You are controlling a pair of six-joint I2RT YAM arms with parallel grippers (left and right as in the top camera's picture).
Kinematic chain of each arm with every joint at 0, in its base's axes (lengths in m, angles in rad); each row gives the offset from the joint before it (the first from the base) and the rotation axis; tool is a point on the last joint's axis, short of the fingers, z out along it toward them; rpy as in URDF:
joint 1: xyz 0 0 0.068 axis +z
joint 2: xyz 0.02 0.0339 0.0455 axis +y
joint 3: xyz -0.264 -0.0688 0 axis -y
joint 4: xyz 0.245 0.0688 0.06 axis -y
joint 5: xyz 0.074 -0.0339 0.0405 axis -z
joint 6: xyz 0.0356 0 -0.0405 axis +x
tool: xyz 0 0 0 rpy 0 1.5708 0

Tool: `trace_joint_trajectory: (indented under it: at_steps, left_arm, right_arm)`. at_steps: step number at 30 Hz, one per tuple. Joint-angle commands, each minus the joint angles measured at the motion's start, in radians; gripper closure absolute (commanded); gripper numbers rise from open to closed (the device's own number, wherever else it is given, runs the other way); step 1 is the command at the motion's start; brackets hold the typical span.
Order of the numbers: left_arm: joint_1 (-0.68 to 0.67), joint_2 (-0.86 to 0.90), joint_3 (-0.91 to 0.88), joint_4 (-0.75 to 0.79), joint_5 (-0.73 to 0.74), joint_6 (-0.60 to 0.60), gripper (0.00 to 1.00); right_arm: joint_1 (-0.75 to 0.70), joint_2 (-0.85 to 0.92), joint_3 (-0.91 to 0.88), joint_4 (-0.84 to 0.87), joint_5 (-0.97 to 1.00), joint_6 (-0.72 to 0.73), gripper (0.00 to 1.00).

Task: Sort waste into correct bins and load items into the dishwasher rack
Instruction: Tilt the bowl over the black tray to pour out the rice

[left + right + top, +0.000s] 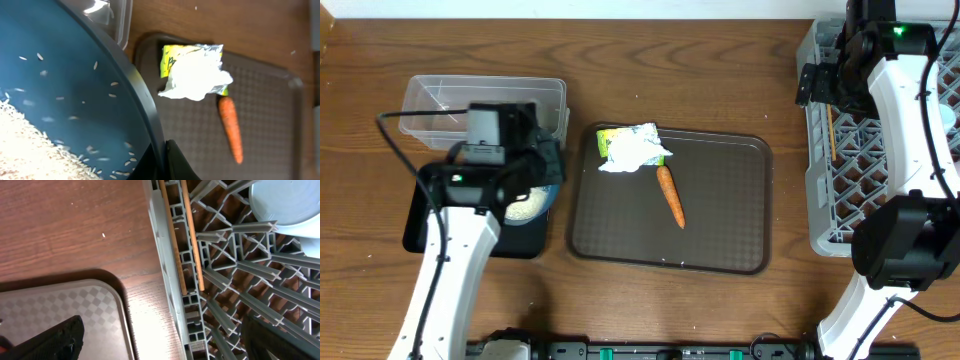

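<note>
My left gripper (165, 161) is shut on the rim of the large blue bowl (542, 200), holding it tilted over the black tray (420, 228). White rice (20, 140) lies in the bowl (75, 85). The clear container (440, 100) stands behind the tray. The crumpled wrapper (632, 148) and the carrot (670, 196) lie on the brown tray; both also show in the left wrist view, the wrapper (196, 75) and the carrot (231, 127). My right gripper (167, 342) is open and empty at the left edge of the grey rack (840, 205). The chopsticks (186, 235) and the light-blue bowl (290, 205) lie in the rack. The white cup is out of view.
The brown serving tray (720, 230) sits between the two arms; its corner shows in the right wrist view (60, 305). Bare wooden table (720, 70) lies behind it. The right arm (910, 130) hangs over the rack.
</note>
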Motion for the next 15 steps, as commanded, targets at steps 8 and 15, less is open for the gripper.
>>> trace_joint_trajectory:
  at_steps: [8,15]
  left_arm:
    - [0.171,-0.005,-0.005,0.015,0.300,0.029,0.94]
    - [0.263,-0.005,-0.012,0.015,0.441,0.028,0.94]
  right_arm:
    - [-0.001,-0.017,0.004,-0.001,0.010,0.011,0.01]
    - [-0.001,-0.017,0.004,-0.001,0.010,0.011,0.01]
